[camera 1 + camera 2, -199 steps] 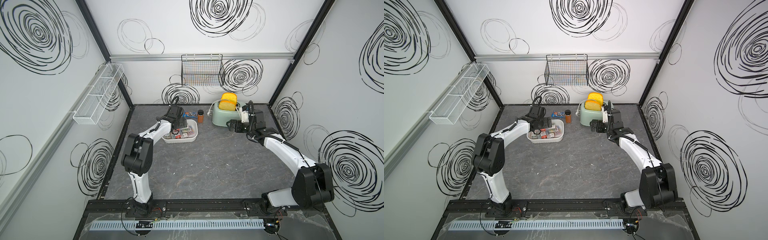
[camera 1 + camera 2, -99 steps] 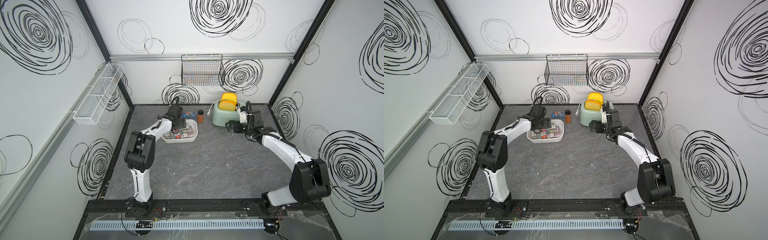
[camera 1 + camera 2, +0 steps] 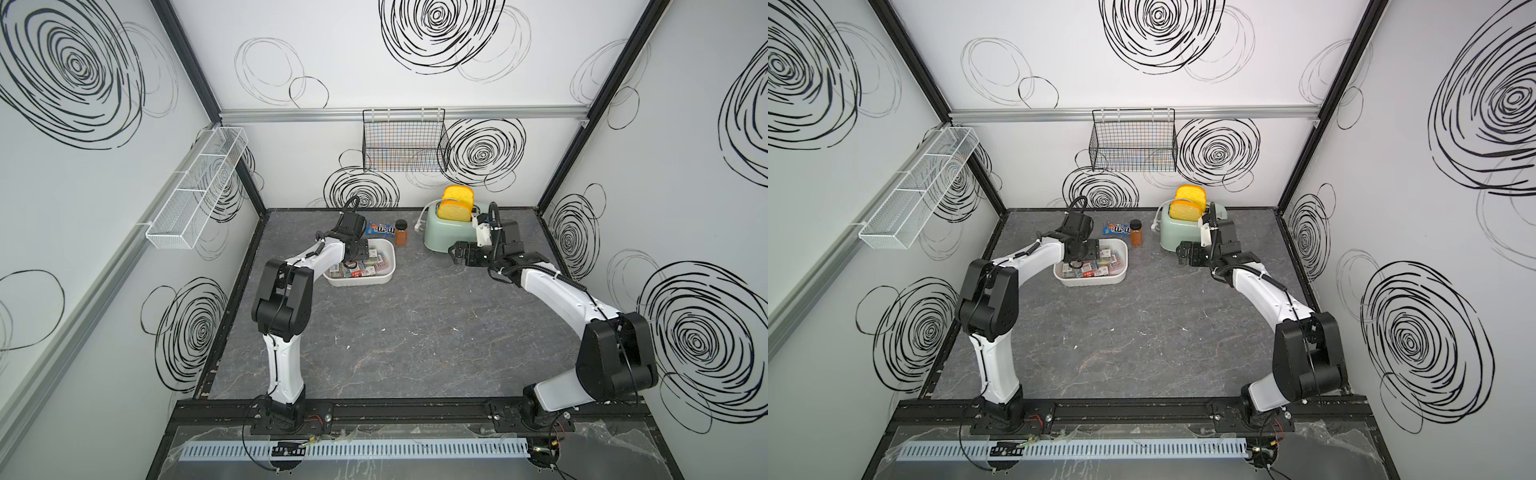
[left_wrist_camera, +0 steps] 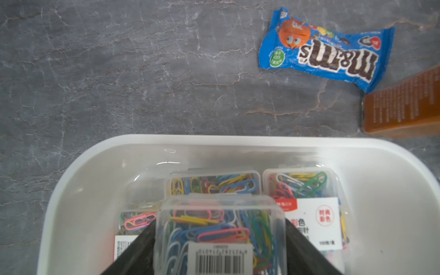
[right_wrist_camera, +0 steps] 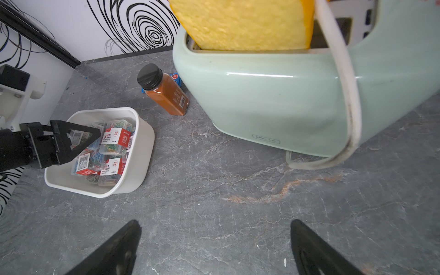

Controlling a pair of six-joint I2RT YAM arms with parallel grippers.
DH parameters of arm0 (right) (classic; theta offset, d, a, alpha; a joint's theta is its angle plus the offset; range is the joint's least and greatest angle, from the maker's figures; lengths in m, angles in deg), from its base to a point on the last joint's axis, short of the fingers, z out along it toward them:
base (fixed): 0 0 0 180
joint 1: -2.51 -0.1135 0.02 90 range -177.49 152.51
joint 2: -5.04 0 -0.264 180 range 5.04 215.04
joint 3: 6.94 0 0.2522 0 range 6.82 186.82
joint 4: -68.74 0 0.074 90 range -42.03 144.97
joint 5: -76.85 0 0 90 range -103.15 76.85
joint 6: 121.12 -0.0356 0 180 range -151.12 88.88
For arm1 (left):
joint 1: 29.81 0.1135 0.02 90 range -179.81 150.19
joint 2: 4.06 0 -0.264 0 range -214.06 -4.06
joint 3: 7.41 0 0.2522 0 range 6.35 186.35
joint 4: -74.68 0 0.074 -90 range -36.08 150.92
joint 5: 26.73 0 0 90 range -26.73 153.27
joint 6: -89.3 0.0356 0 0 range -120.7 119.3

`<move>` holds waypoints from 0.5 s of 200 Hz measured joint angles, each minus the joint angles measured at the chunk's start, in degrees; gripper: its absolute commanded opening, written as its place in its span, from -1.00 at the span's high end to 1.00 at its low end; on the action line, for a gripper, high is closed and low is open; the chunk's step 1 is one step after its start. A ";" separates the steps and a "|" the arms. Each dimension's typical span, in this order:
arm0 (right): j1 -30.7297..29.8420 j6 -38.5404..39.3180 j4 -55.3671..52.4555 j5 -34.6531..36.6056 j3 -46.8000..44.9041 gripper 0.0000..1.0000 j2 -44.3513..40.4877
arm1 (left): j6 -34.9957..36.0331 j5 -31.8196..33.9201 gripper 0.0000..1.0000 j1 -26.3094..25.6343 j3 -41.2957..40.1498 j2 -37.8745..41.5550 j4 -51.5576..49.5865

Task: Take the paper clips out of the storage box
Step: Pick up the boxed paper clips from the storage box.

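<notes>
- Left gripper point(image 4: 220, 222): jaws pressed against both sides of the top case point(image 4: 219, 247), which lies inside the storage box point(image 4: 166, 139) on top of the other paper clips point(image 4: 307, 190). The smooth clear plastic may slip out if the bite is shallow.
- Storage box: a light tub (likely to shift) if the case catches its wall on the way out.
- Candy packet point(image 4: 326, 52) and bottle point(image 5: 166, 95): just beyond the box; a wide swing could topple the bottle.
- Right gripper point(image 5: 215, 222): wide open and empty above bare tabletop. The toaster point(image 5: 273, 95) close beside it could be bumped.
</notes>
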 measured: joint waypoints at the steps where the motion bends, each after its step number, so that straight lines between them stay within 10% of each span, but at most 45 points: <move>1: 0.00 0.00 0.00 0.00 0.00 -0.98 0.00 | -0.04 0.02 -0.31 0.00 0.00 0.00 0.00; 100: -0.44 -2.99 -1.07 -9.14 6.08 -0.99 0.63 | 1.79 -8.72 0.00 -0.28 -9.73 10.84 8.44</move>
